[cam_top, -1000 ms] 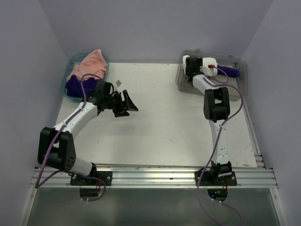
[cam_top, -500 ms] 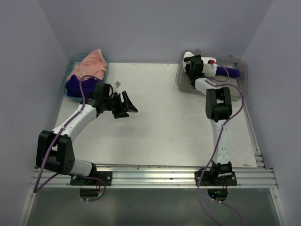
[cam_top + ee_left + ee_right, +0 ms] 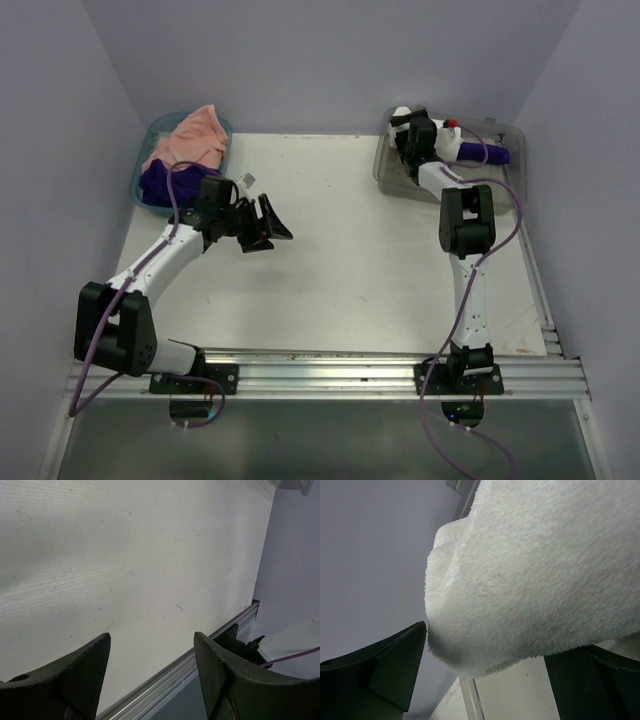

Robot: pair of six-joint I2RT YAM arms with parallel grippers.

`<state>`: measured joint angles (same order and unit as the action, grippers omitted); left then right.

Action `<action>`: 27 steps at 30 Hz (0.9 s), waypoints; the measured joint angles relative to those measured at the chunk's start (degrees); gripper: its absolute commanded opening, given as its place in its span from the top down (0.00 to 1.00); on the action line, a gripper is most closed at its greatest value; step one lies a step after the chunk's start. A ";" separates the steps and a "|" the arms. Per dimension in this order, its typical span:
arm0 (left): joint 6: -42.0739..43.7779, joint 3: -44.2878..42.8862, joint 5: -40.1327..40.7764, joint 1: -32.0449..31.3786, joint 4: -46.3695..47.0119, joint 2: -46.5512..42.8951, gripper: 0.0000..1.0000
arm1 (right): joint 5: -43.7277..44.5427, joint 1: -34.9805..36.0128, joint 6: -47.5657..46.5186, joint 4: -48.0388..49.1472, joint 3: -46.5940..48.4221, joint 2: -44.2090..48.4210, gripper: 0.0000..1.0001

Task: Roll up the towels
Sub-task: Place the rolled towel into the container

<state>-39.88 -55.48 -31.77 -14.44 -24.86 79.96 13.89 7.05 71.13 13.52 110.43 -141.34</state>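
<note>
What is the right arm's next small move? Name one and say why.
Probably keep the right end effector open and back out of the clear bin, leaving the white towel there. The towel fills the gap between the fingers, and the arm reaches into the bin beside a purple towel. The grip is open.

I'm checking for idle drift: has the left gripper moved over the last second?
No. The left gripper sits at the same spot over the table, right of the teal basket; only its arm's elbow slid back toward the front rail.
</note>
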 measured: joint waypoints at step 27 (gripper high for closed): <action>-0.09 2.89 -0.70 0.00 1.40 -2.45 0.28 | -6.62 -1.86 -0.09 -6.60 -3.02 1.81 0.02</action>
<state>-39.97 -52.60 -32.47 -14.44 -23.46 77.52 7.27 5.19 71.05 6.92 107.42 -139.52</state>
